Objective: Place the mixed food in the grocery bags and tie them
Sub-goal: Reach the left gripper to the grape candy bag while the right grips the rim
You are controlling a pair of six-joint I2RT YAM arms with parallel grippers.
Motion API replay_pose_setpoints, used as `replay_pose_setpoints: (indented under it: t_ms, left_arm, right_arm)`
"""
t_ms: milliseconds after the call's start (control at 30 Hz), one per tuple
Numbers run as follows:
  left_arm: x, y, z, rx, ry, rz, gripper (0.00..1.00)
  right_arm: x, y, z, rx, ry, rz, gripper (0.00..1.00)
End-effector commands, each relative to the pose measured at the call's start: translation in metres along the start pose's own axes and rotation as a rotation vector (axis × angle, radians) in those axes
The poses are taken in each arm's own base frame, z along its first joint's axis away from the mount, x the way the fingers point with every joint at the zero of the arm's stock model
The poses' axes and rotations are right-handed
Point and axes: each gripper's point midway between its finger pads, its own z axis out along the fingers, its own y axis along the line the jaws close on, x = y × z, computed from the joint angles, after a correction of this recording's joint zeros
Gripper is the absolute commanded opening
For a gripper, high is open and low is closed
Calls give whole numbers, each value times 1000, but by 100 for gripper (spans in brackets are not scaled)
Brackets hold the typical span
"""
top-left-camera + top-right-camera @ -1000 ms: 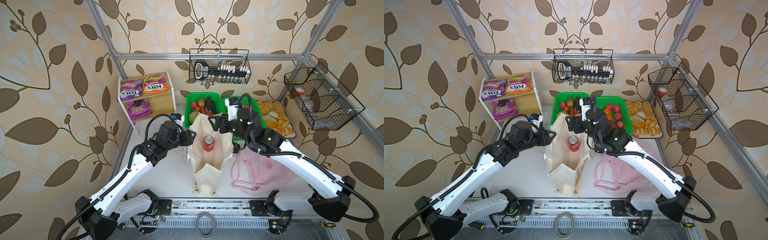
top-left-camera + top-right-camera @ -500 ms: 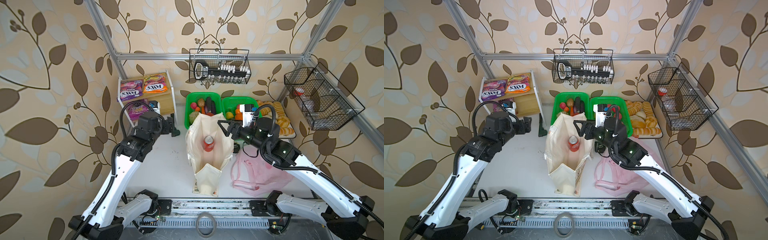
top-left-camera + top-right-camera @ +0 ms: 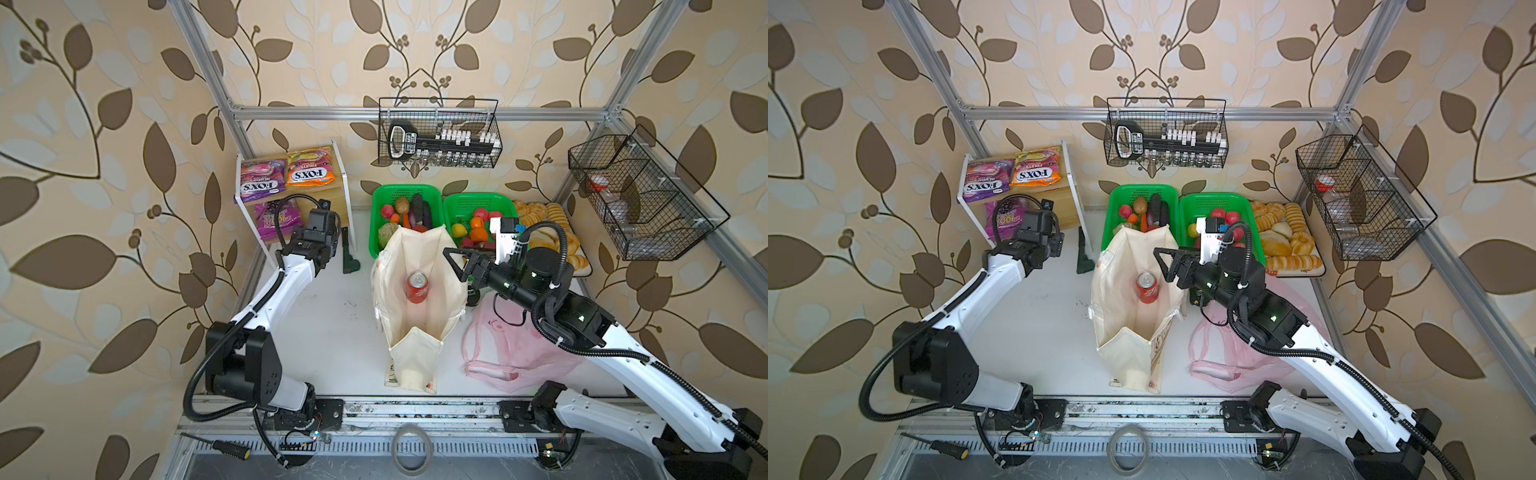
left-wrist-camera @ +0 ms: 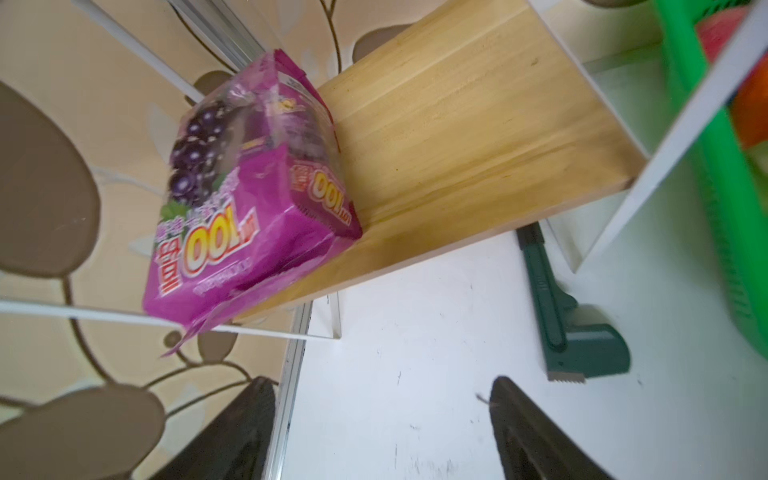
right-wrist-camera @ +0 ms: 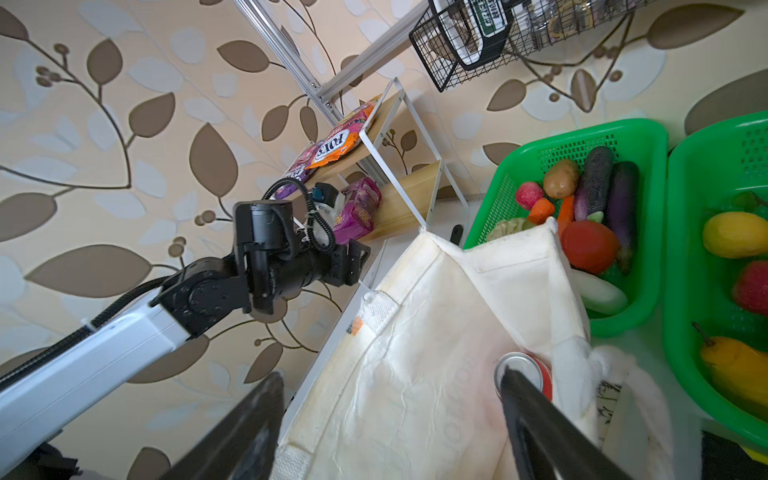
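Note:
The cream canvas tote (image 3: pixel 415 332) stands open mid-table with the red drink can (image 3: pixel 417 286) upright inside. The pink plastic bag (image 3: pixel 511 345) lies flat to its right. My left gripper (image 4: pixel 382 382) is open and empty, just short of the purple "100" packet (image 4: pixel 249 199) on the lower shelf board. The orange FOX'S packet (image 3: pixel 309 172) lies on the top shelf. My right gripper (image 3: pixel 455 266) hangs open and empty at the tote's right rim, beside the can (image 5: pixel 540 370). Potato (image 5: pixel 561 178), cabbage (image 5: pixel 509 226) and red vegetable (image 5: pixel 590 245) sit in the green basket.
Two green baskets (image 3: pixel 376 232) and a bread tray (image 3: pixel 577 266) line the back, behind the tote. A purple-pink FOX'S packet (image 3: pixel 259 187) shares the top shelf. A dark green tool (image 4: pixel 573 332) lies by the shelf's white leg. Wire baskets (image 3: pixel 440 137) hang on the walls.
My left arm left the tote's left rim and swung back to the shelf, its jaws opening wider. My right gripper drew back from over the tote to its right rim, still open.

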Motion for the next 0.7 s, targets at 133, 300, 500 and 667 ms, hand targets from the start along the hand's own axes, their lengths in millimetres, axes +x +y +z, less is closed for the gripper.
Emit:
replay_pose_setpoints:
  t_ms: [133, 300, 500, 667]
  left_arm:
    - [-53, 43, 25, -191, -108, 13, 82]
    - [-61, 45, 22, -196, -157, 5, 84]
    - [-54, 58, 39, -266, -125, 17, 86]
    - [-53, 57, 43, -257, -142, 13, 89]
  right_arm:
    - [1, -20, -15, 68, -19, 3, 82]
    - [0, -30, -19, 94, -32, 0, 83]
    - [5, -35, -14, 102, -11, 3, 83]
    - [12, -40, -12, 119, 9, 6, 83]
